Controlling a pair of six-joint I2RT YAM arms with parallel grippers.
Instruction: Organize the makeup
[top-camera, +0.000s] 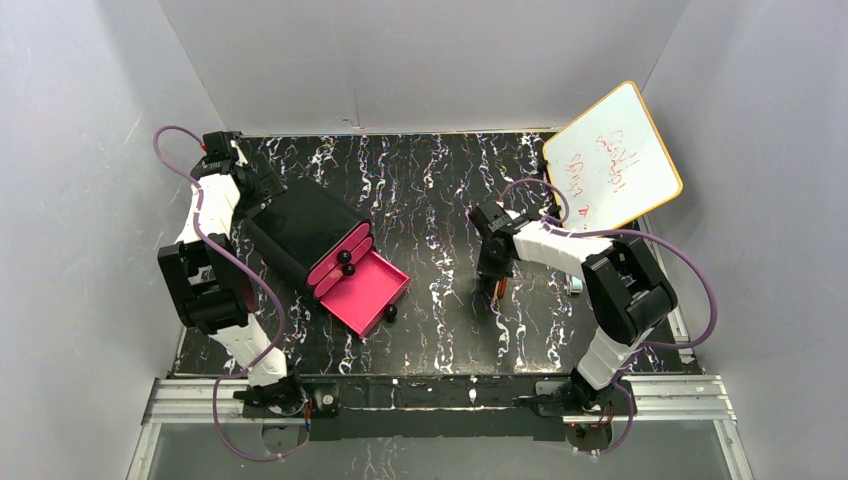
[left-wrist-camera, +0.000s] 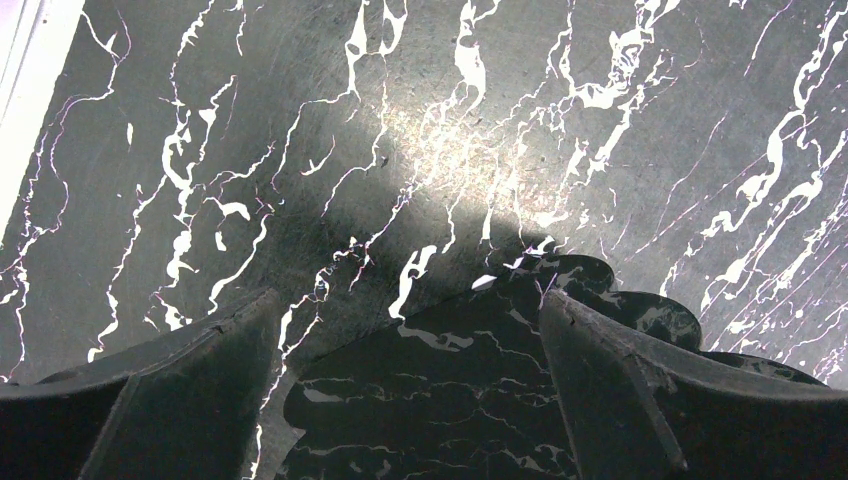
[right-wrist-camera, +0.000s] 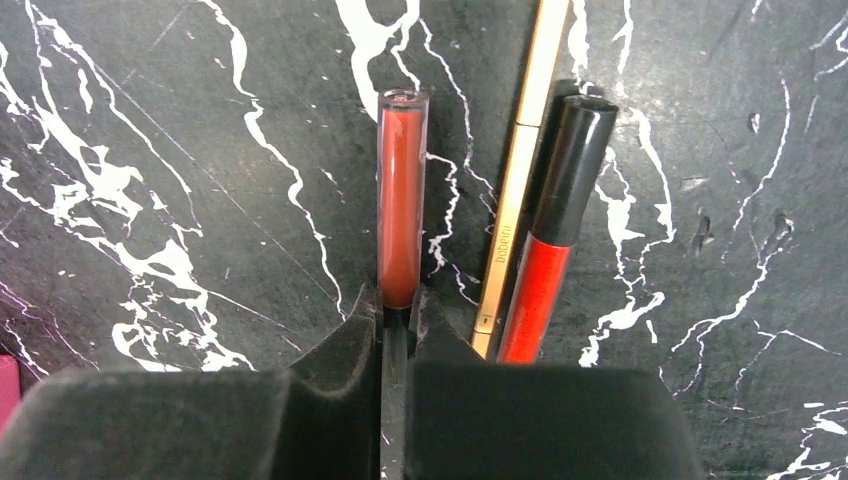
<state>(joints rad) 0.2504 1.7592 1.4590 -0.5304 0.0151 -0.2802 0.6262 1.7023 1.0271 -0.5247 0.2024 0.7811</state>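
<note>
Rust-red tube (right-wrist-camera: 402, 190), plain only from the wrist, is clamped by the right gripper (right-wrist-camera: 397, 306); left gripper (left-wrist-camera: 408, 305) gapes.

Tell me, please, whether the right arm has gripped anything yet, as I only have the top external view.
Observer: Yes, the right fingers are shut on the end of an orange-red tube.
Operator: Is anything close beside it?
Observer: A gold pencil and a red tube with a black cap lie just to one side, not gripped.
Operator: And the left arm?
Observer: The left fingers are open, with nothing between them.
</note>
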